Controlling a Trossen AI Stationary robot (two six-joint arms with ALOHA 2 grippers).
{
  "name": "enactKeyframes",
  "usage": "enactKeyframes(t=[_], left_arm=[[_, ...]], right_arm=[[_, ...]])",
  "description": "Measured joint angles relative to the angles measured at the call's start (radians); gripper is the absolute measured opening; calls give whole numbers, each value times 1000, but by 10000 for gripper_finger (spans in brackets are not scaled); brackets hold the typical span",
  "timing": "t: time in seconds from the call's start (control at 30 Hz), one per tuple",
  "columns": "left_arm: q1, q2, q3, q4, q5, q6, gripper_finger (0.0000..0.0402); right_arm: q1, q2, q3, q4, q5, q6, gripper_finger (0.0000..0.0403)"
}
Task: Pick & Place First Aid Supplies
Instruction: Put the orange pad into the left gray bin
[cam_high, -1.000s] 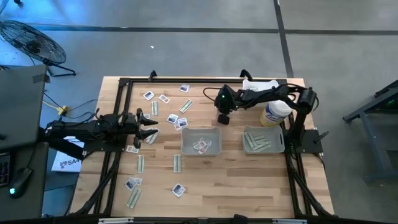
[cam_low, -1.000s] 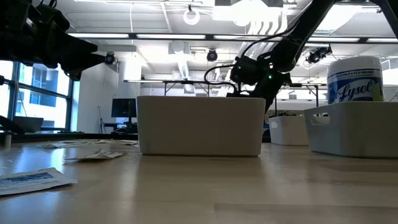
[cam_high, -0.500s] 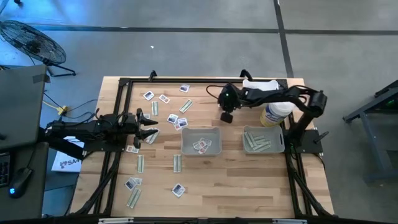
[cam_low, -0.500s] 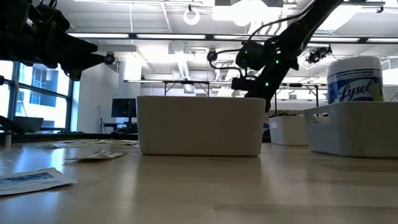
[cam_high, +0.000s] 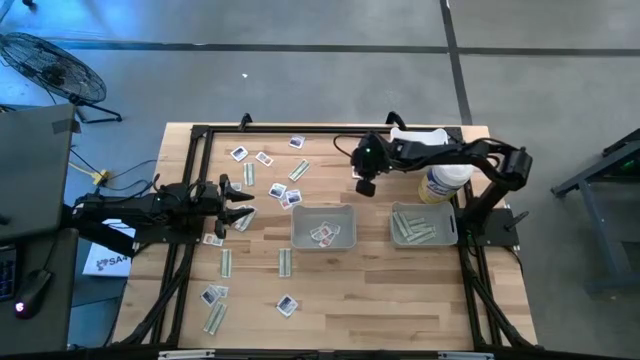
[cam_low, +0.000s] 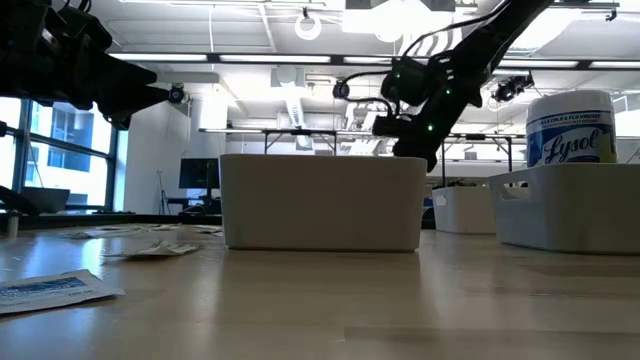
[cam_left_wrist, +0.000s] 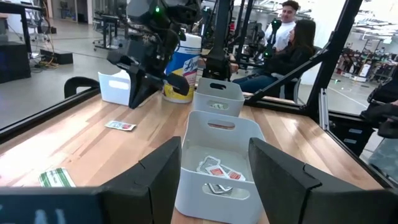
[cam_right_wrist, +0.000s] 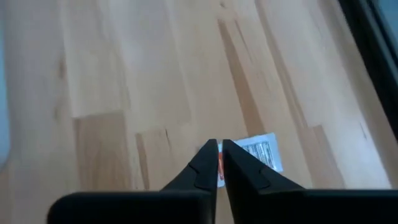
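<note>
The right pincer (cam_right_wrist: 218, 157) holds nothing, above a white packet (cam_right_wrist: 258, 154) on the surface (cam_high: 400, 290) at one o'clock of the middle tray (cam_high: 323, 227). So thin a grip could let it slip. The left pincer (cam_high: 243, 203) waits agape.

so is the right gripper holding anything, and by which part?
No: the right gripper holds nothing, lifted above the table. The left gripper is open, holding nothing.
</note>
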Motion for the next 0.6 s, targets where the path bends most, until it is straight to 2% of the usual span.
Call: enactKeyframes(t=[0.33, 0.6], left_arm=[[0, 0, 0, 0, 0, 0, 186], [0, 0, 0, 0, 0, 0, 186]], right_arm=[[-92, 132, 10, 156, -2, -4, 114], [-151, 240, 88, 93, -54, -13, 117]])
